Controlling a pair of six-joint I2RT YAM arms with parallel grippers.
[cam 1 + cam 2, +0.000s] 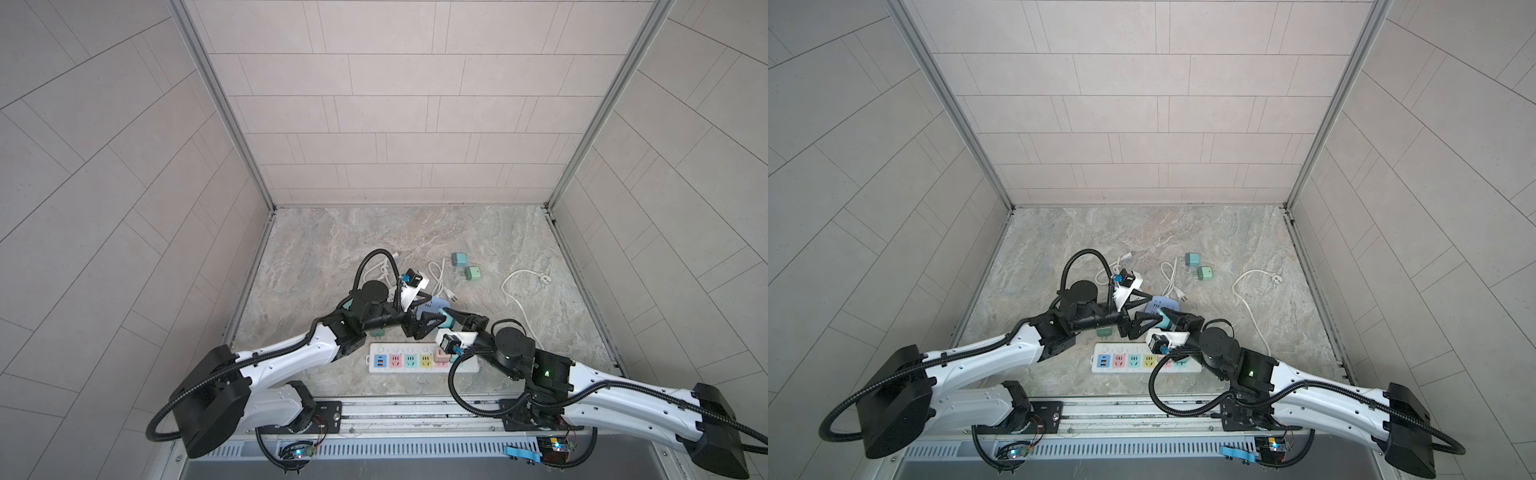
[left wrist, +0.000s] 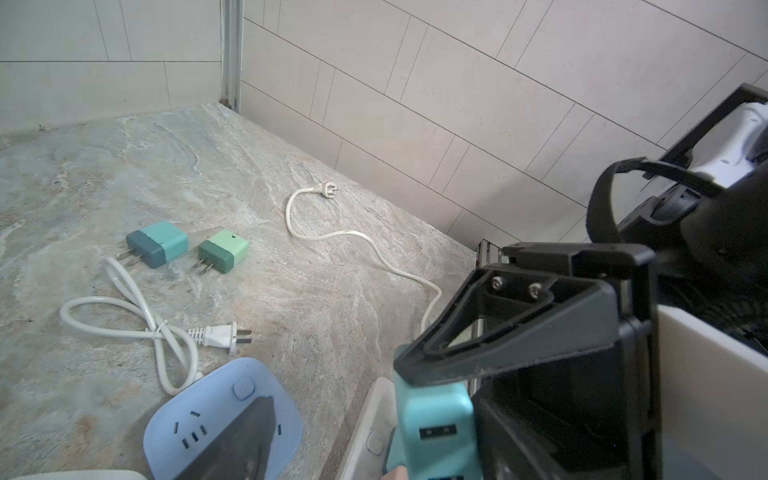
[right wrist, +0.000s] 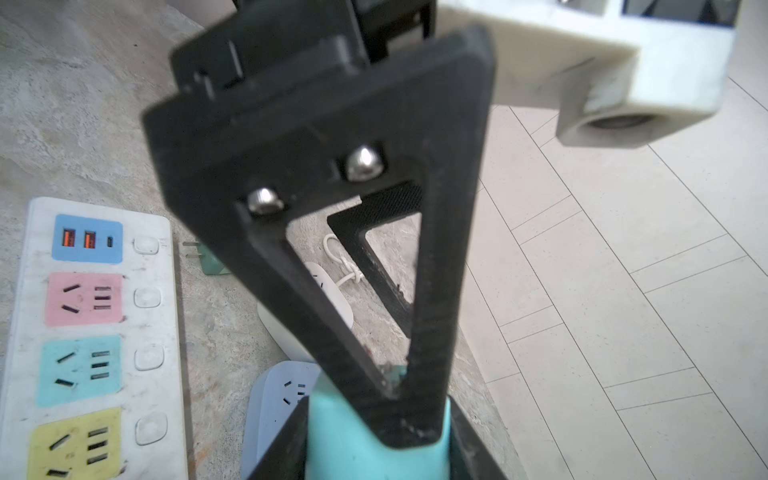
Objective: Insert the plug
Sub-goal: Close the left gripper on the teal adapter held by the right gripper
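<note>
2 grippers meet at the teal plug (image 3: 353, 440): the right gripper (image 1: 451, 318) clamps it between its 2 fingers, while the left gripper (image 1: 434, 307) stands spread, with 1 finger (image 3: 436, 291) resting against the plug's end. The plug is held at the edge of the blue socket (image 2: 199, 424), between that socket and the white power strip (image 3: 166, 266); its prongs are hidden.

tbh the bench (image 2: 291, 291) looked like matt veiny stone, teal plug (image 2: 440, 415) was smooth plastic, power strip (image 3: 133, 328) scuffed white plastic, black tool fingers (image 3: 432, 291) looked rough, with 2 shiny metal screws (image 3: 363, 162).
</note>
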